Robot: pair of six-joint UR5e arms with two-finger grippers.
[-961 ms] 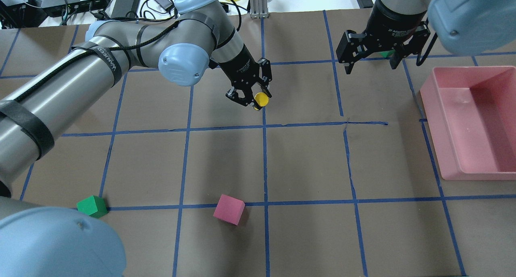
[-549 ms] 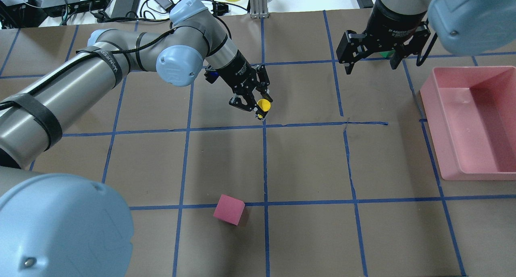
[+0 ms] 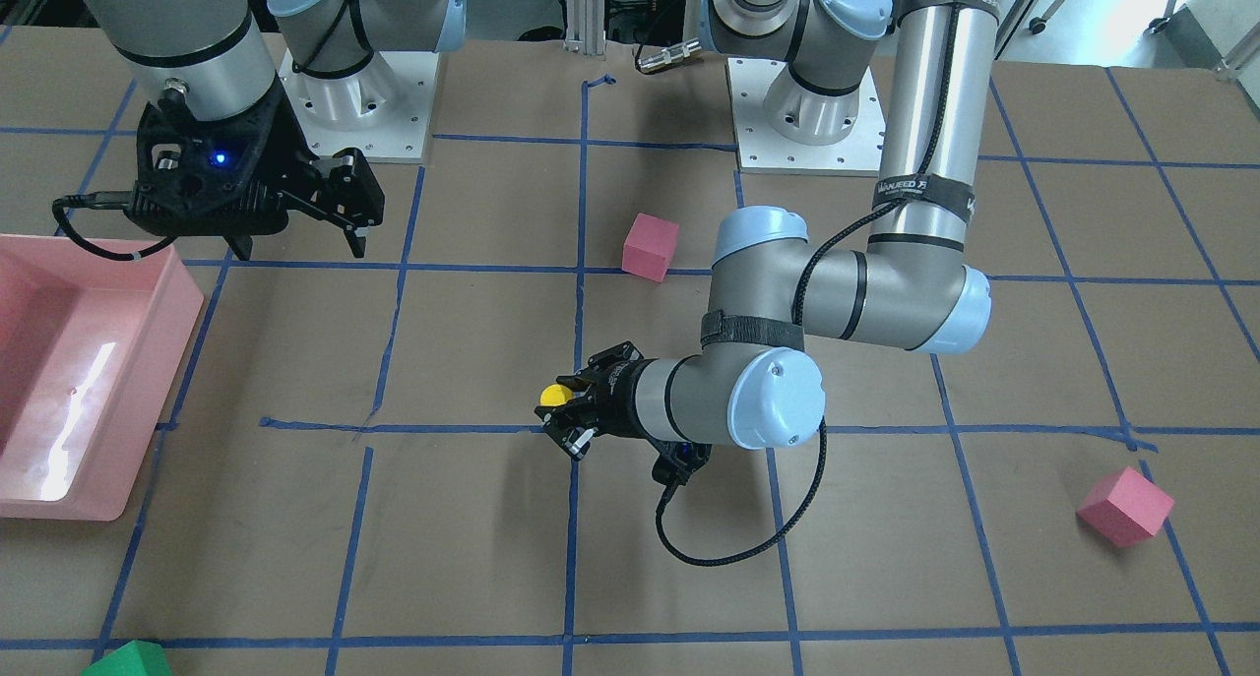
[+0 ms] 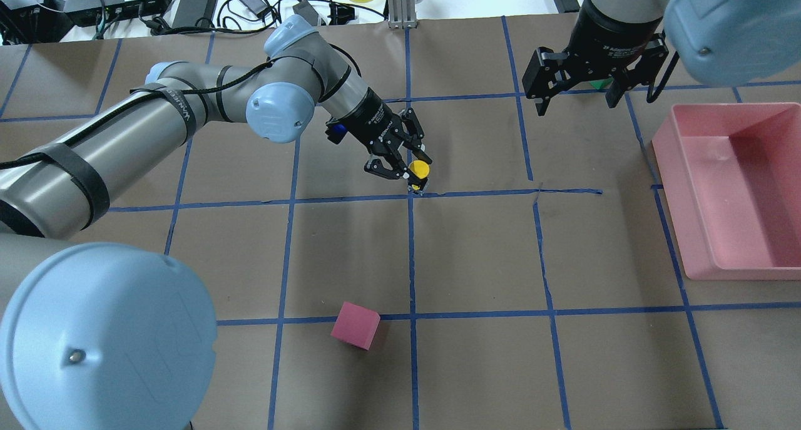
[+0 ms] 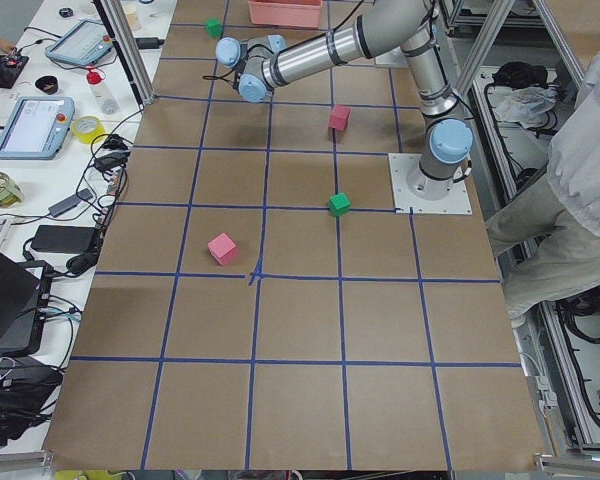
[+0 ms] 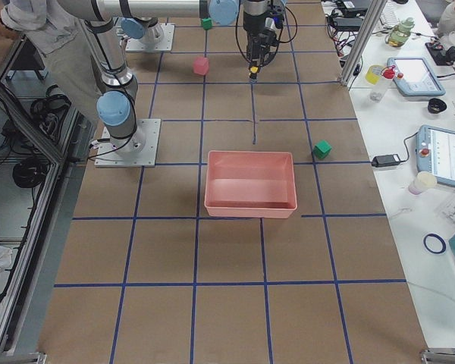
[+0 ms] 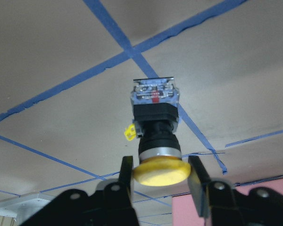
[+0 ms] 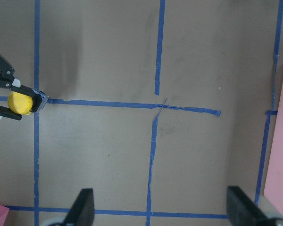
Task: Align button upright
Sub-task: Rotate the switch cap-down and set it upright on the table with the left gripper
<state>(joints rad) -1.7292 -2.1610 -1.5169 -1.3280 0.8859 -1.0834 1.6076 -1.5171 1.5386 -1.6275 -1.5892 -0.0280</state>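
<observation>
The button (image 4: 419, 168) has a yellow cap, a black collar and a black-and-silver base. My left gripper (image 4: 413, 170) is shut on its cap. It holds the button tilted, base pointing down at a blue tape crossing (image 4: 411, 194). In the left wrist view the fingers (image 7: 127, 175) clamp the cap (image 7: 160, 172) and the base (image 7: 154, 94) is seen against the paper; I cannot tell whether it touches. The button also shows in the front view (image 3: 553, 394) and the right wrist view (image 8: 20, 103). My right gripper (image 4: 572, 95) is open and empty, hovering at the back right.
A pink bin (image 4: 676, 186) stands at the right. A pink cube (image 4: 355, 325) sits near the front centre, and a green cube (image 4: 602, 83) sits behind the right gripper. The front view shows another pink cube (image 3: 1125, 506). Cables and boxes lie beyond the far edge.
My left gripper has moved right and down toward the tape crossing, still holding the button. The left elbow now hides the front-left green cube. The right arm has not moved.
</observation>
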